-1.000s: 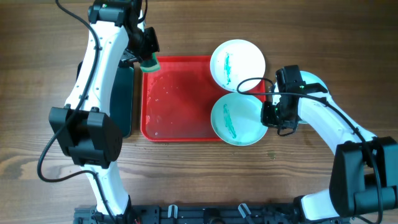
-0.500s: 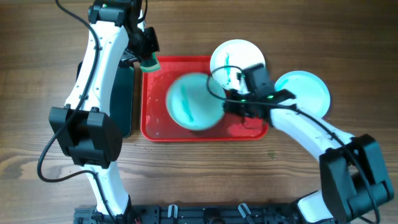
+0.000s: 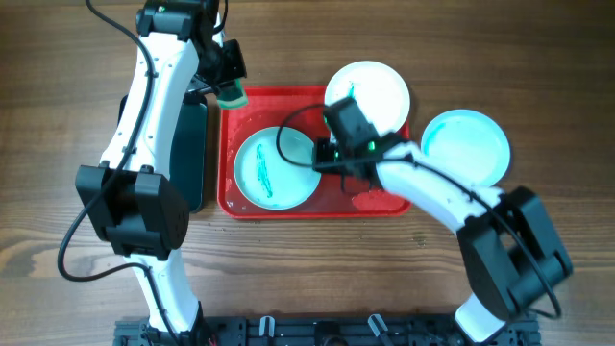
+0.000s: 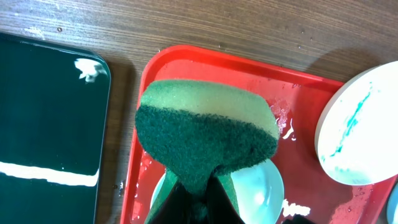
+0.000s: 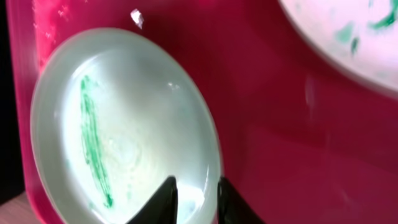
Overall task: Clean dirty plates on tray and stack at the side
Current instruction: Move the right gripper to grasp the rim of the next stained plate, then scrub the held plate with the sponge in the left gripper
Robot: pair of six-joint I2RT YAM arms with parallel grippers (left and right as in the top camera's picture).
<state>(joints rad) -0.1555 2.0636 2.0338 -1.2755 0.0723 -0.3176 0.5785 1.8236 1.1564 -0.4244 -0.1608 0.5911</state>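
Observation:
The red tray (image 3: 375,204) lies mid-table. A smeared plate (image 3: 269,171) rests in its left half. My right gripper (image 3: 322,156) is opening at that plate's right rim; in the right wrist view my fingers (image 5: 196,193) straddle the edge of the plate (image 5: 118,124). A second smeared plate (image 3: 370,91) sits at the tray's far right corner. A plain pale aqua plate (image 3: 471,144) lies on the table to the right. My left gripper (image 3: 229,91) is shut on a green sponge (image 4: 205,134) above the tray's far left corner.
A narrow black tray (image 3: 189,154) lies just left of the red tray and shows wet streaks in the left wrist view (image 4: 50,124). Water droplets lie on the floor of the red tray (image 4: 292,93). Bare wooden table surrounds both trays.
My right gripper has carried the smeared plate from the tray's front right to its left half. A plain plate now shows on the table at the right. The left arm has not moved.

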